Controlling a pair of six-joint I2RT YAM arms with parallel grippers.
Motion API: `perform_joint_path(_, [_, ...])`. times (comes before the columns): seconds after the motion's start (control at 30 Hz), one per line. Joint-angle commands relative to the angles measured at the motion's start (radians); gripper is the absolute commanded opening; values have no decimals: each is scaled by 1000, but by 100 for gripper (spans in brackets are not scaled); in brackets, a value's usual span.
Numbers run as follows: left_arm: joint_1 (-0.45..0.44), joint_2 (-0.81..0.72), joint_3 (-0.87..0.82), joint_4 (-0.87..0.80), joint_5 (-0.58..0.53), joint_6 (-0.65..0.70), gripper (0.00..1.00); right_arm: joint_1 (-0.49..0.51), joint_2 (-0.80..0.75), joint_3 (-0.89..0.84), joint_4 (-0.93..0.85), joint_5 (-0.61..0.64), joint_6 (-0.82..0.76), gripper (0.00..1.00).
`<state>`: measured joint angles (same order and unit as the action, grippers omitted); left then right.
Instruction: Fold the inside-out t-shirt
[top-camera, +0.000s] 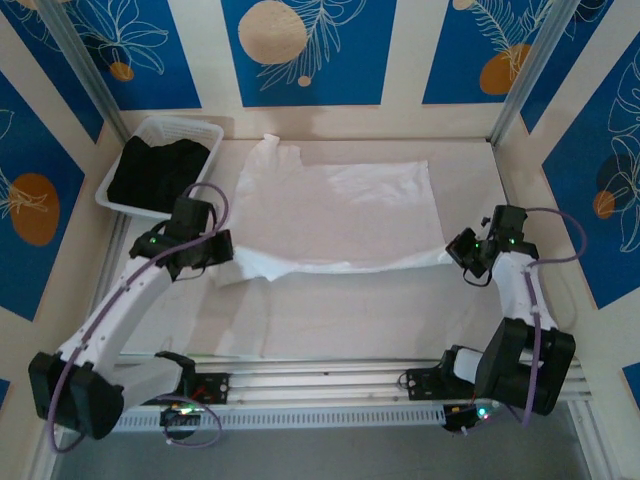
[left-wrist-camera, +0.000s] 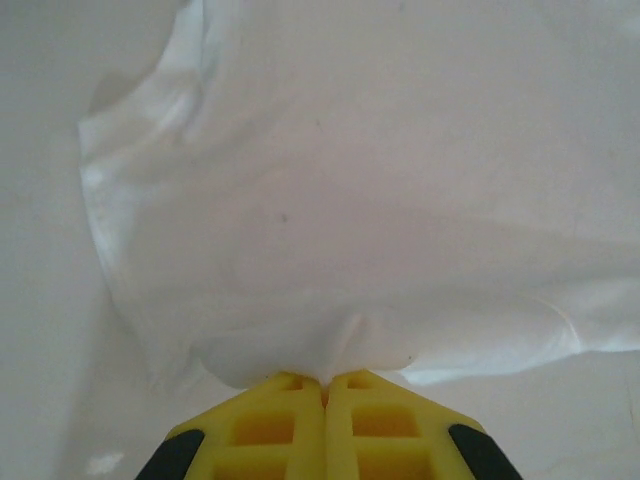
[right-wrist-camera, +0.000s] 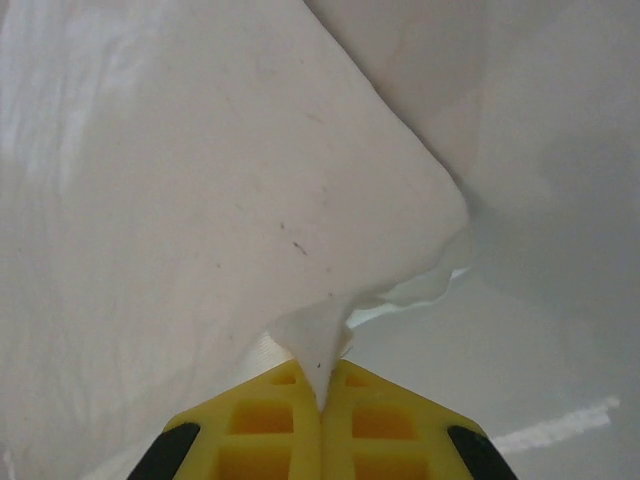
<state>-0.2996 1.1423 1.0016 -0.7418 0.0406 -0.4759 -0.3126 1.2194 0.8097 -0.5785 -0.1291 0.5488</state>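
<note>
T-shirt (top-camera: 340, 215) pinched at its near edge by left claw (left-wrist-camera: 325, 385) and right claw (right-wrist-camera: 322, 388); best raise both evenly, edge taut.

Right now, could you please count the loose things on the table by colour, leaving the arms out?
White: 2, the t-shirt and the basket
Black: 1, the garment in the basket
Total: 3
</note>
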Motion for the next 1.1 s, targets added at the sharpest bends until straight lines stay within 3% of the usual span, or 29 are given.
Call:
perform_joint_path(0.0, [39, 67, 62, 67, 28, 85, 0, 23, 62, 58, 25, -17, -3, 6])
perform_joint_path(0.57, [129, 361, 206, 193, 43, 94, 0, 115, 381, 260, 100, 83, 12, 6])
perform_joint_path(0.8, [160, 614, 387, 289, 49, 96, 0, 144, 607, 435, 138, 102, 35, 8])
perform_joint_path(0.93, [174, 786, 542, 315, 51, 105, 2, 148, 720, 548, 118, 127, 28, 18])
perform_joint_path(1.0, [186, 856, 622, 278, 53, 113, 9, 146, 734, 580, 97, 142, 11, 30])
perform_joint_path(1.07, [194, 868, 636, 261, 35, 117, 29, 151, 709, 583, 76, 160, -12, 37])
